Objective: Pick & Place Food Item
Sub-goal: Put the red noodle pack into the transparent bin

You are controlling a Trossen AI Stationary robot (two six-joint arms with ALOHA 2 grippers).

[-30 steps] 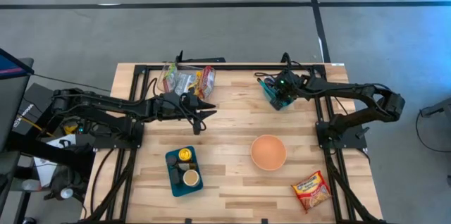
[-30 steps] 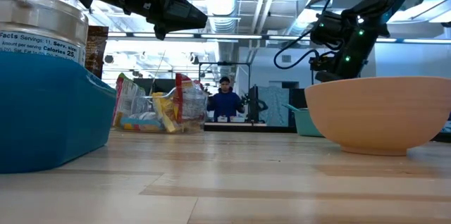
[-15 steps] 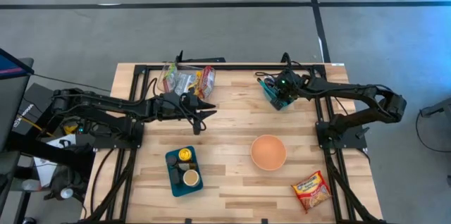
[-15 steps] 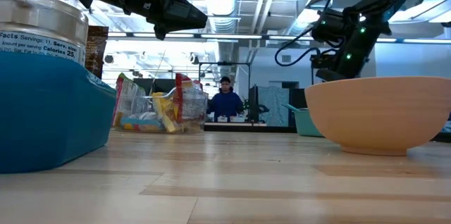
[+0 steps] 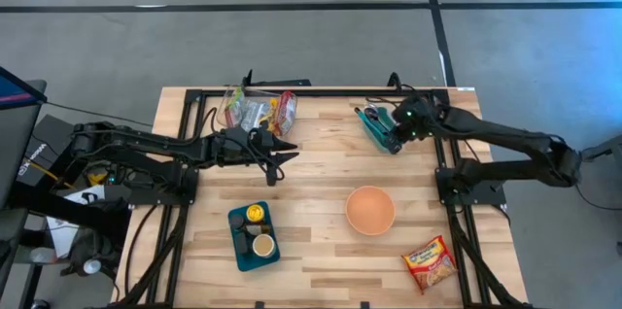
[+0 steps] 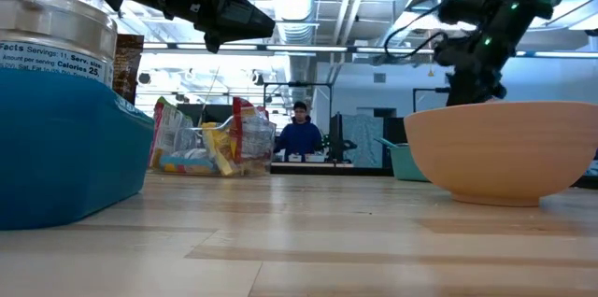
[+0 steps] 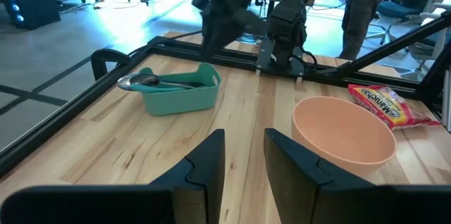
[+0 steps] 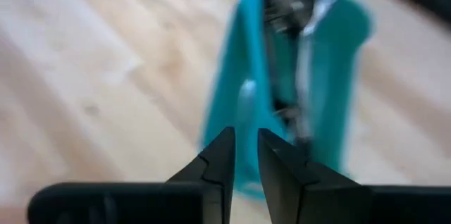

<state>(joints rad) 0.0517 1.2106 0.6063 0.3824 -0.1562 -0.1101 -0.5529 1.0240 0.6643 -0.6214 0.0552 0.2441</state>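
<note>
The right gripper point(image 5: 394, 132) is seen above the small teal bin point(image 5: 377, 128) of spoons at the back of the table point(image 5: 321, 168), with its jaws set close together, a thin gap left between them and nothing pinched. The left gripper point(image 5: 288, 151) is held over the wood just in front of the pile of snack bags point(image 5: 259, 110), its jaws a little apart and nothing held. The orange noodle packet point(image 5: 430, 261) is found at the front right corner, near the peach bowl point(image 5: 370, 210), and a blue tray point(image 5: 254, 236) with cups is set at the front left.
</note>
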